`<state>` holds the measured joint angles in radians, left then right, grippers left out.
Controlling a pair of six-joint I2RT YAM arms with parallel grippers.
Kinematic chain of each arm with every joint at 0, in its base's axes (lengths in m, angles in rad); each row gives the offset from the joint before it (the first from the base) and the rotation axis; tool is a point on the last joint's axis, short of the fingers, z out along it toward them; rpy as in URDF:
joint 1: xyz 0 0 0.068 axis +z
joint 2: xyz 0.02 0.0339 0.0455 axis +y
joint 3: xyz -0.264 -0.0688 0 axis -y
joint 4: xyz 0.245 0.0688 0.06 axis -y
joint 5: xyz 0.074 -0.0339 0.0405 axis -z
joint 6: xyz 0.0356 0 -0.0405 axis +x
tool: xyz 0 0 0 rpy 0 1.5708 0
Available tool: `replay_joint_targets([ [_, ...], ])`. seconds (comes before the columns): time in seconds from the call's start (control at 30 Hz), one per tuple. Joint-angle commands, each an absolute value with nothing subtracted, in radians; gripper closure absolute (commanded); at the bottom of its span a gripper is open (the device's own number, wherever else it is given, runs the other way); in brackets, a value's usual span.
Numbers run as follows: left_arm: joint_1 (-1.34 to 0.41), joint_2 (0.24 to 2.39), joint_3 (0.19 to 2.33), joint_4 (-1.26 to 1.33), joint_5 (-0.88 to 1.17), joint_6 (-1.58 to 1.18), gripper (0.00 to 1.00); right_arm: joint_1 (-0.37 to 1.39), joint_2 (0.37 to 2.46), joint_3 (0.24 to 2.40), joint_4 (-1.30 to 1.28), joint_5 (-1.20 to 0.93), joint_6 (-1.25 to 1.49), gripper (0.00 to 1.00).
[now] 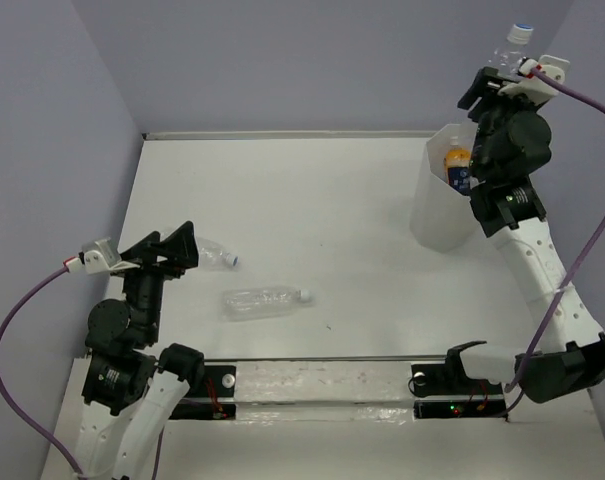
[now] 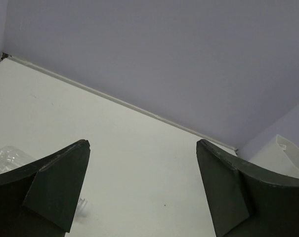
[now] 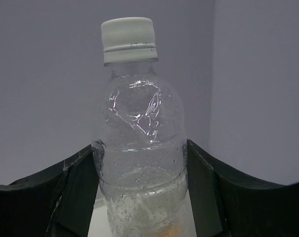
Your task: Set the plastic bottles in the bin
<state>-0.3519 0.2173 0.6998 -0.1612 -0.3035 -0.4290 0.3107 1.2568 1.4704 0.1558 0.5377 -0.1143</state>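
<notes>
The right gripper (image 3: 139, 158) was clamped on a clear bottle (image 3: 137, 113) high by the far-right bin (image 1: 434, 210). Released off-centre, it might strike the rim and bounce out. The left gripper (image 2: 143, 143) stood apart.

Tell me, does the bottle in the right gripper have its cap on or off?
On. A white cap sits on the neck of the bottle in the right gripper.

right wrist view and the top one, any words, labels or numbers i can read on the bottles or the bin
No text here can be read.
White cap of the clear bottle: faint marks on its lower ring, too small to read.
Orange bottle in the bin: dark label, too blurred to read.
Bin: no text seen.
</notes>
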Motion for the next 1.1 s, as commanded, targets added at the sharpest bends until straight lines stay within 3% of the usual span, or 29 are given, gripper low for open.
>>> replay_joint_targets([
  [0.0, -0.360, 0.199, 0.693, -0.117, -0.296, -0.414, 0.01, 0.151, 1.312, 1.390, 0.302, 0.598, -0.045, 0.49],
  [0.5, -0.374, 0.196, 0.695, -0.117, -0.295, -0.413, 0.01, 0.101, 1.328, 1.201, 0.284, 0.394, 0.117, 0.47],
  [0.57, -0.374, 0.195, 0.695, -0.117, -0.295, -0.411, 0.01, 0.101, 1.325, 1.189, 0.276, 0.403, 0.109, 0.42],
  [0.67, -0.374, 0.199, 0.693, -0.117, -0.295, -0.414, 0.01, 0.101, 1.322, 1.184, 0.224, 0.419, 0.107, 0.10],
  [0.7, -0.374, 0.199, 0.693, -0.115, -0.295, -0.414, 0.01, 0.101, 1.315, 1.184, 0.219, 0.422, 0.113, 0.06],
  [0.8, -0.374, 0.206, 0.695, -0.115, -0.295, -0.414, 0.01, 0.101, 1.281, 1.222, 0.181, 0.382, 0.133, 0.03],
  [1.07, -0.373, 0.213, 0.695, -0.112, -0.296, -0.413, 0.01, 0.169, 1.137, 1.232, 0.138, 0.299, 0.187, 0.06],
])
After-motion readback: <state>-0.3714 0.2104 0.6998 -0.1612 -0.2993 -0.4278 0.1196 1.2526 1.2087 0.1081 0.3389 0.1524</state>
